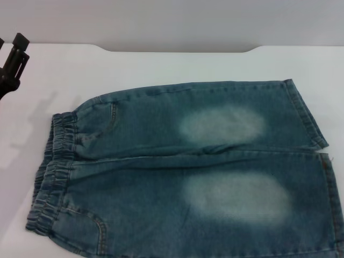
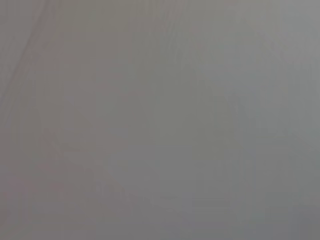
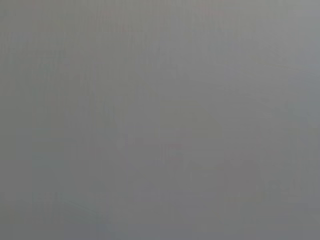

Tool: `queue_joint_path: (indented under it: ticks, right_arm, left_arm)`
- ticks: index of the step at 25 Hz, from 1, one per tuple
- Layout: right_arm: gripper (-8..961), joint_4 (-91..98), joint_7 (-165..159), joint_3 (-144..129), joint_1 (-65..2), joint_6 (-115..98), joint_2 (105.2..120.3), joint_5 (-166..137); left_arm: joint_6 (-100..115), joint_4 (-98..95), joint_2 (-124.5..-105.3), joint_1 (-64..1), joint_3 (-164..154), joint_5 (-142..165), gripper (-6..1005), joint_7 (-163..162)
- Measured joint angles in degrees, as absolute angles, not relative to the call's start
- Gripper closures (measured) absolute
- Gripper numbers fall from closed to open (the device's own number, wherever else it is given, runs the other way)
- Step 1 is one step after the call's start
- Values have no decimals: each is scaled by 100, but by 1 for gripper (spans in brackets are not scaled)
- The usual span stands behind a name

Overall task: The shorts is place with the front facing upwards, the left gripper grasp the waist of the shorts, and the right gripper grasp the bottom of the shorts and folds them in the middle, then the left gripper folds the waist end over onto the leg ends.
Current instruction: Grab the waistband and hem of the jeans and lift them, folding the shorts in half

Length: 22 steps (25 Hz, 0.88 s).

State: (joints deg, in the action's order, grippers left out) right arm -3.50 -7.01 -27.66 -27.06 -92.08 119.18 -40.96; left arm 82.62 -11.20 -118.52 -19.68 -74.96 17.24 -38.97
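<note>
**Shorts Lay Flat, Folding Not Begun**

The shorts (image 1: 188,172) lay spread open on the white tabletop (image 1: 161,64), front up, with the waist (image 1: 54,172) at the left and the leg ends (image 1: 322,161) at the right, the near leg running off the near edge of the head view. Both legs lay side by side, so the lengthwise fold had not been made, nor had the waist been brought over the leg ends. The whole task appeared to remain.

The left pincer (image 1: 13,62) hung at the far left, well apart from the shorts and holding nothing; it was partly open. The right pincer was out of sight. Both wrist views showed only blank grey.
</note>
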Motion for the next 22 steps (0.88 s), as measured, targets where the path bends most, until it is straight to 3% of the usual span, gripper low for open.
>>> queue_joint_path:
  ticks: [16, 19, 21, 22]
  right_arm:
    - [749, 871, -3294, -2842, -2311, -8847, 11852, -5477]
    - [749, 1608, -4383, -2842, -2128, -8833, 11802, -6350]
    - [749, 2396, -5833, -2835, -2012, -8851, 11644, -7465]
    - [749, 2396, -5833, -2835, -2012, -8851, 11644, -7465]
  left_arm:
    - [7267, -1926, -11666, -2151, -7682, 2467, 410, -5302]
    - [6919, -2375, -11495, -2273, -7644, 3075, 414, -6002]
    - [6821, -2685, -11223, -2413, -7619, 3711, 416, -6802]
    - [6815, -2836, -11031, -2499, -7610, 4079, 417, -7367]
